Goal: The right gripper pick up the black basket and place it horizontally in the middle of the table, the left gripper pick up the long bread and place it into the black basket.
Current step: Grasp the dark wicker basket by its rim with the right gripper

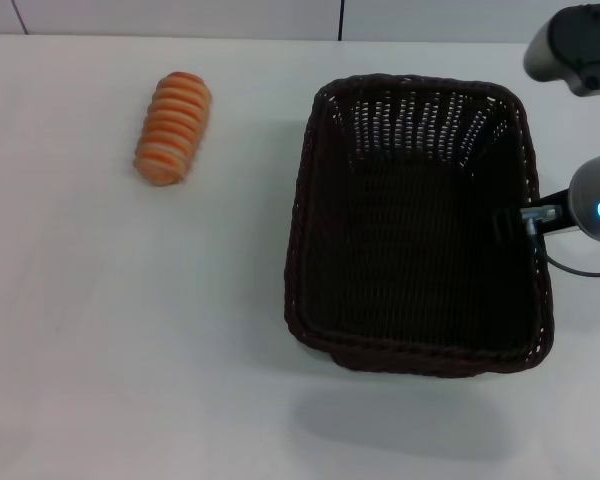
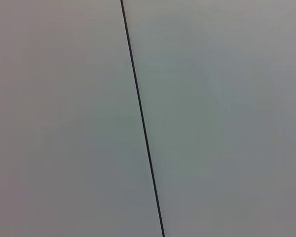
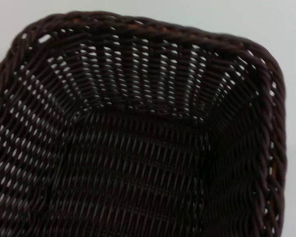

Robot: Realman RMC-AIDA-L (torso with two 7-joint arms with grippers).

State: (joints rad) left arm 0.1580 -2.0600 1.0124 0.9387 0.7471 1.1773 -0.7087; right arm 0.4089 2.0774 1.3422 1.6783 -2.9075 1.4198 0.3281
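- Right, the large dark brown-black woven wicker basket (image 1: 417, 225) sits on the plain white table (image 1: 130, 330), over on the robot's right half, with its long sides running away from the robot rather than across.
- Its near edge casts a shadow on the tabletop just in front of it, so that end may be slightly raised; I cannot tell for sure.
- The right gripper (image 1: 528, 218) is at the basket's right-hand rim, about halfway along that side, its silver-grey tip sitting right on the braided edge.
- Behind that tip is a rounded wrist with a glowing blue ring, and a thin grey cable loops out below it.
- The fingers look to be still closing on the rim, one inside the wall and one outside, though the dark weave hides much of them.
- The right wrist view looks down into the basket (image 3: 138, 148): open weave, rounded corners, white showing through the gaps in the walls.
- The small oblong orange loaf with cream ridged stripes (image 1: 173, 127) lies well apart from the basket, on the far left part of the table, on its own and slightly angled.
- The left gripper is nowhere to be seen from the head camera; its wrist view shows only a pale flat surface crossed by one thin dark line (image 2: 141, 118).
- Nothing lies inside the basket.
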